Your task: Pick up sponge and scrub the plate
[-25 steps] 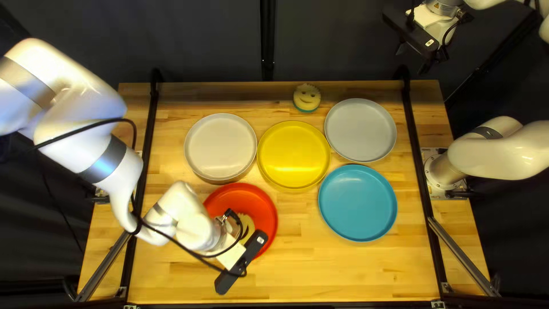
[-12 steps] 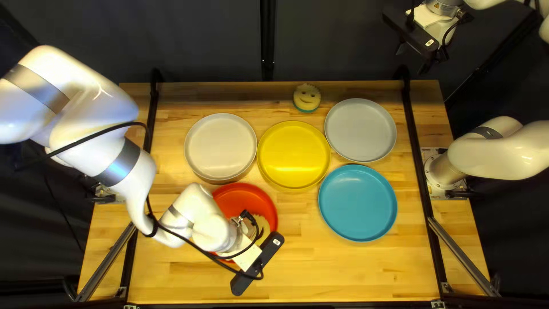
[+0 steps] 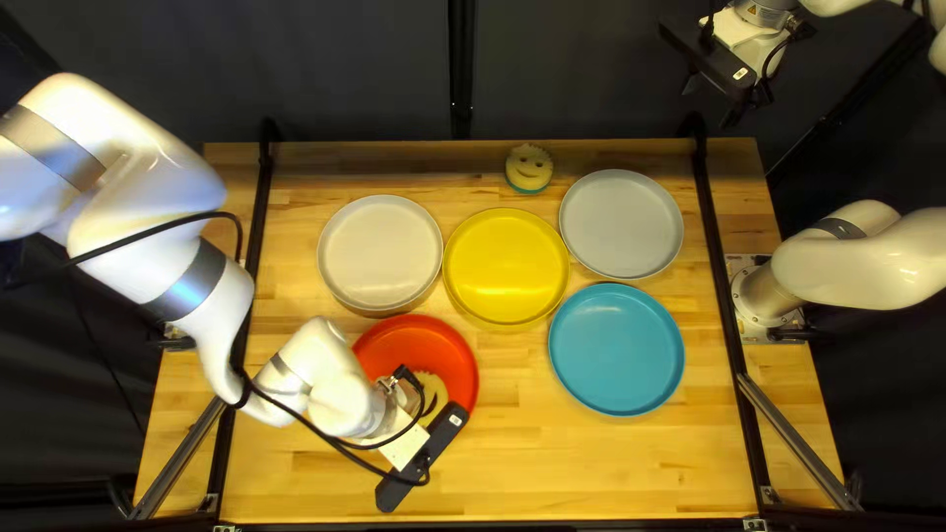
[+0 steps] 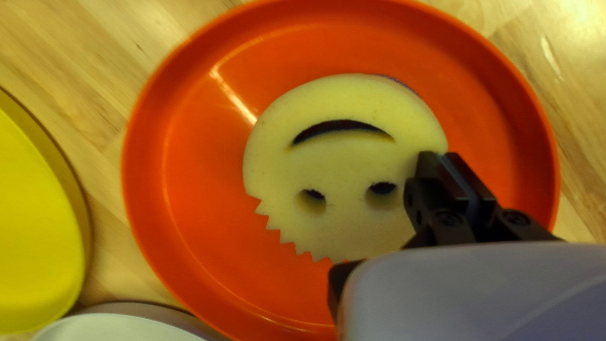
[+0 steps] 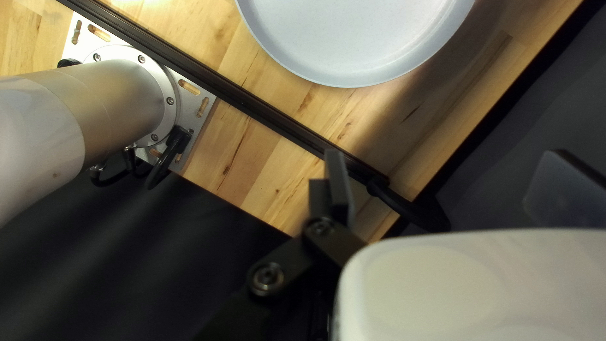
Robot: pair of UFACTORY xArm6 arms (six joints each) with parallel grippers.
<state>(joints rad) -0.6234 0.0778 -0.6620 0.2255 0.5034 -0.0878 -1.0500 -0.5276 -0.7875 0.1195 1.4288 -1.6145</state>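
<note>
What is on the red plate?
On the red plate is a smiling sponge. The left end effector hides part of it; the surface under the sponge cannot be seen.

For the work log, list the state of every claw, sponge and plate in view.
Left claw: shut on the near sponge
Right claw: open, raised
Near sponge: face up in the red plate, gripped at its edge
Far sponge: face up on the table
Red plate: right side up, under the near sponge
Yellow plate, cream plate, grey plate, blue plate: right side up
</note>
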